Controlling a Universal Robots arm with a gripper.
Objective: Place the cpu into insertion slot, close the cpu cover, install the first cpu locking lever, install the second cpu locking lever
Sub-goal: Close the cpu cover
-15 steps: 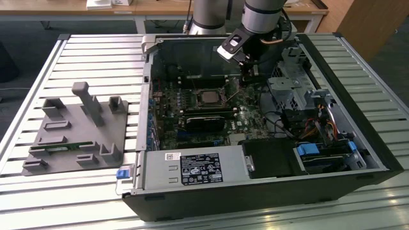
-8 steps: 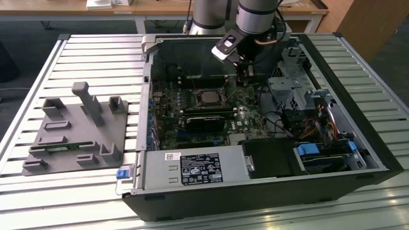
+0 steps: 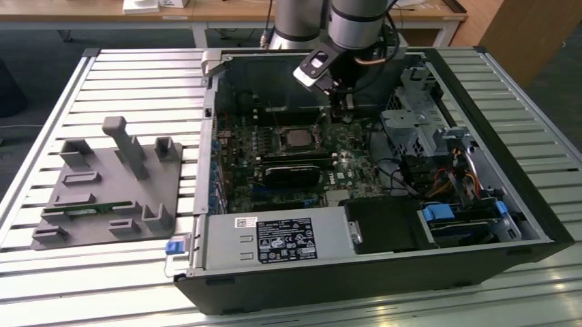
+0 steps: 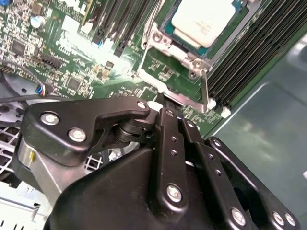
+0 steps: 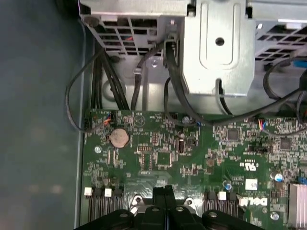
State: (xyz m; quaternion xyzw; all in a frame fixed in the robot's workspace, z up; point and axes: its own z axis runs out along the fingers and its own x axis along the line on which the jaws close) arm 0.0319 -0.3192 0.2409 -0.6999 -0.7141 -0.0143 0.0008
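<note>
I am looking down steeply on the open computer case (image 3: 364, 281) from well off in the exterior view. The first wrist view is facing the drive cage (image 5: 218, 48), the second the cpu (image 4: 204, 19); both are sitting close behind the gripper (image 5: 165, 191), sharing the motherboard (image 5: 192, 143).

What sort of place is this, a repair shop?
Likely a robotics lab or workshop: an opened computer case lies on a slatted table, a robot arm reaches into it, desks stand behind.
</note>
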